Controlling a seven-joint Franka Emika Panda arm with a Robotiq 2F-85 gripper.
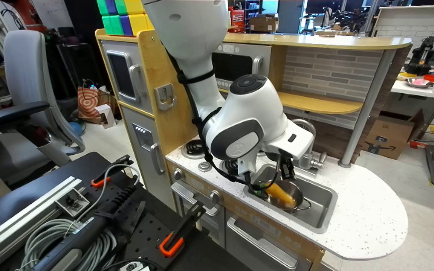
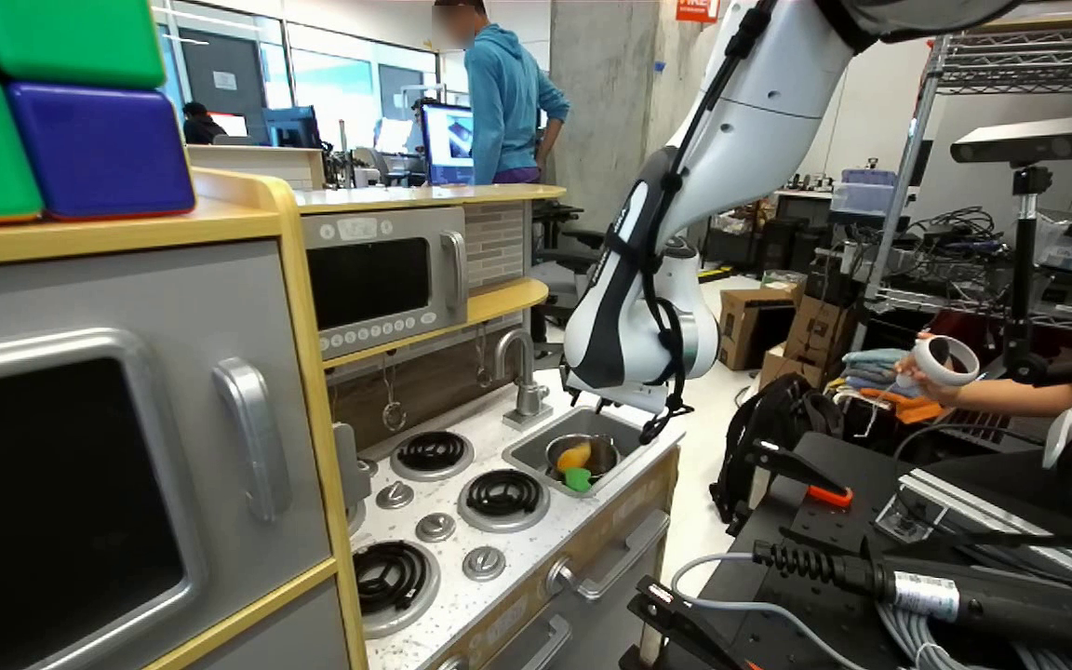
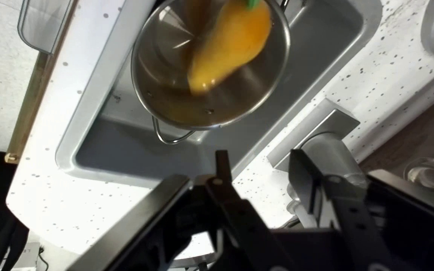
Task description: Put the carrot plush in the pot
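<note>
Carrot plush (image 3: 232, 45) and pincer (image 3: 260, 156) are apart: nearest in the wrist view, the fingers (image 3: 223, 165) stand spread with nothing between them. Past their tips comes the pot (image 3: 247, 99), set in the sink (image 3: 126, 150); lower than the pincer, inside the pot's near rim, the plush lies slanting and blurred, tapered end toward the fingers, leafy end away. Whether its leaves clear the rim I cannot tell. Rising clear seems the next call.

carrot plush (image 3: 236, 43): orange-yellow, green | pot (image 3: 239, 101): silver | countertop (image 1: 367, 212): white, speckled grey
</note>
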